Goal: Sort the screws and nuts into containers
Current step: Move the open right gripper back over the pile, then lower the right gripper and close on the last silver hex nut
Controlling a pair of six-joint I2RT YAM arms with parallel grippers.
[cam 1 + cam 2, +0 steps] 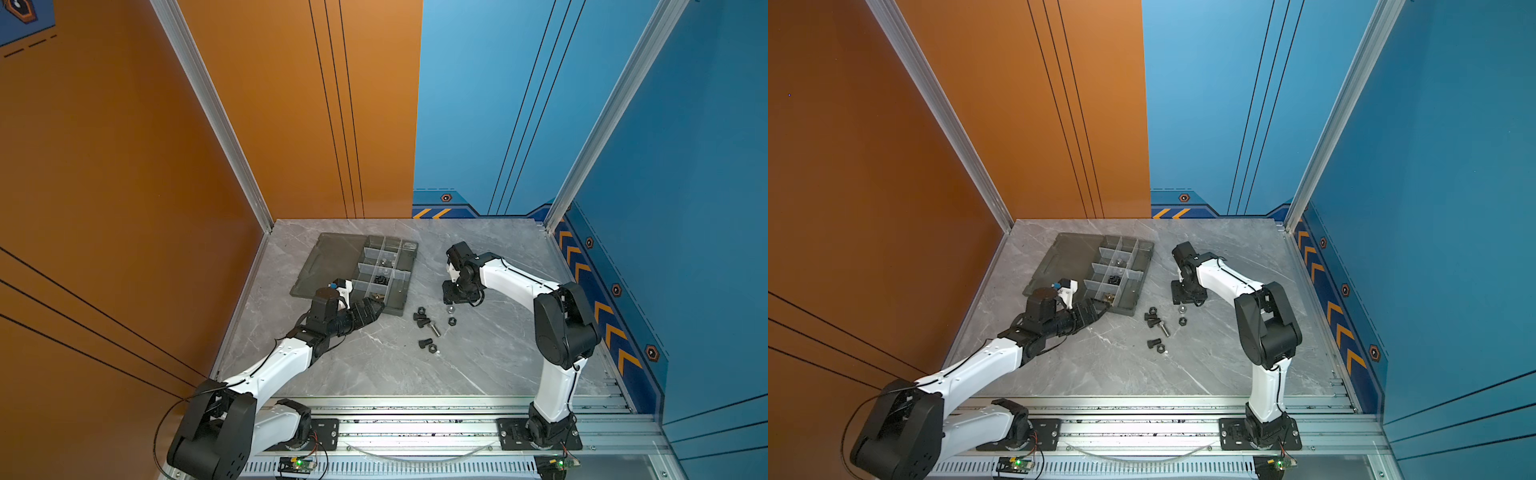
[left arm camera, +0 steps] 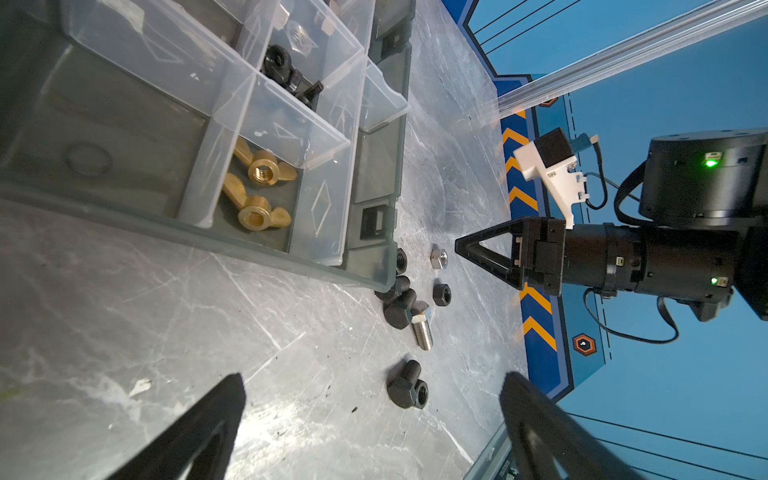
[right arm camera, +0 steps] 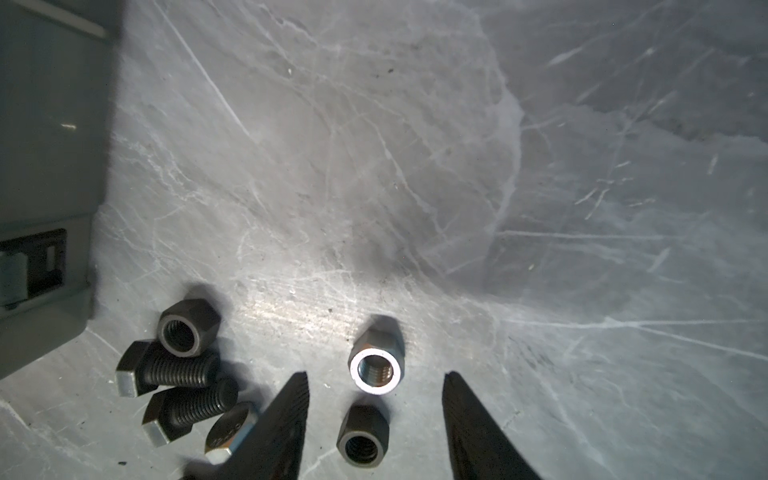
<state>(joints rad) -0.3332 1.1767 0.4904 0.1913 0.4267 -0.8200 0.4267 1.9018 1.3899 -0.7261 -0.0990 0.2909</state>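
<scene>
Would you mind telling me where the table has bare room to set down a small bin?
Widest bare patch: the table between the loose screws and nuts and the front rail. Also free: beyond the right arm, toward the blue wall. Crowded: between the tray corner and the right gripper.

Looks like a robotics lab cell: walled by orange panels (image 1: pixel 104 187) and blue chevron-striped panels (image 1: pixel 685 187), framed by silver aluminium posts (image 1: pixel 217 120), floored with a grey marble-patterned table (image 1: pixel 374 374), with white-and-black robot arms (image 1: pixel 555 395) bolted to a slotted aluminium rail (image 1: pixel 415 432).
</scene>
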